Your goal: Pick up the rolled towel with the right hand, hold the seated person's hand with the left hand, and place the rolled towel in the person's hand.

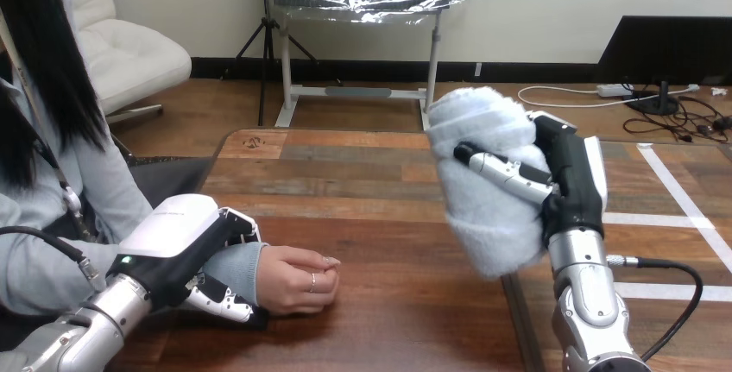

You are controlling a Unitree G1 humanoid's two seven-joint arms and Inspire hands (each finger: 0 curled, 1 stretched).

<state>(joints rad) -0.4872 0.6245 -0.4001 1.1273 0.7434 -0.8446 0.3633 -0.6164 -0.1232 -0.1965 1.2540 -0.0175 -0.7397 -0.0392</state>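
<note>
Right hand (567, 178) gripping pale fluffy rolled towel (483, 208) at right, left hand (186, 247) curling round person's wrist (237, 270) near left, person's hand (298, 279) resting on wooden surface (388, 217).

The person's hand (298, 279) rests on the surface (380, 208). Just left of it, the left hand (186, 247) wraps round the wrist. Well to the right of the person's hand and raised above the surface, the rolled towel (479, 173) sits in the grasp of the right hand (571, 184).
</note>
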